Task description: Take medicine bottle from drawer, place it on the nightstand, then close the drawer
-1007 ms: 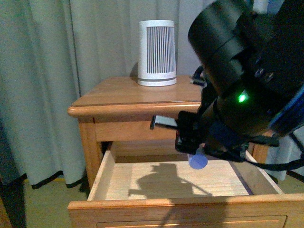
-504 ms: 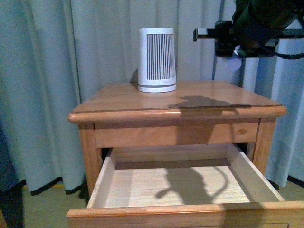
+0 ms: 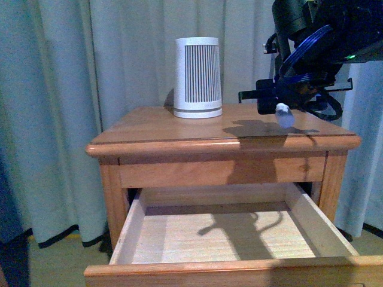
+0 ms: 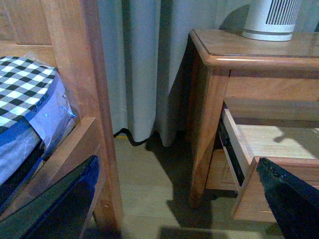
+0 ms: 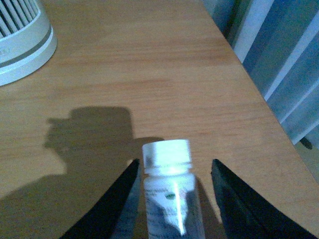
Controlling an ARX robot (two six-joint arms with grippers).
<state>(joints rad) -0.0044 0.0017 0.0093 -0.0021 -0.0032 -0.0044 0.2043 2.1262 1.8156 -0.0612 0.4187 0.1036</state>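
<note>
Right pincer [image 3: 281,111]: open around the medicine bottle [image 3: 285,116], with a gap between the fingers and its body. The bottle is over the right part of the nightstand [image 3: 149,128] tabletop, well to the right of the white slatted device [image 3: 197,69]; cannot tell whether the cap touches the wood. Juts out past the fingertips cap first, long axis in line with the fingers, tilted down toward the tabletop with the cap end lowest. Throws a shadow on the wood just beside it. Drawer [image 3: 218,266]: pulled out below. Left pincer [image 4: 177,164]: fingers spread apart, low beside the nightstand.
</note>
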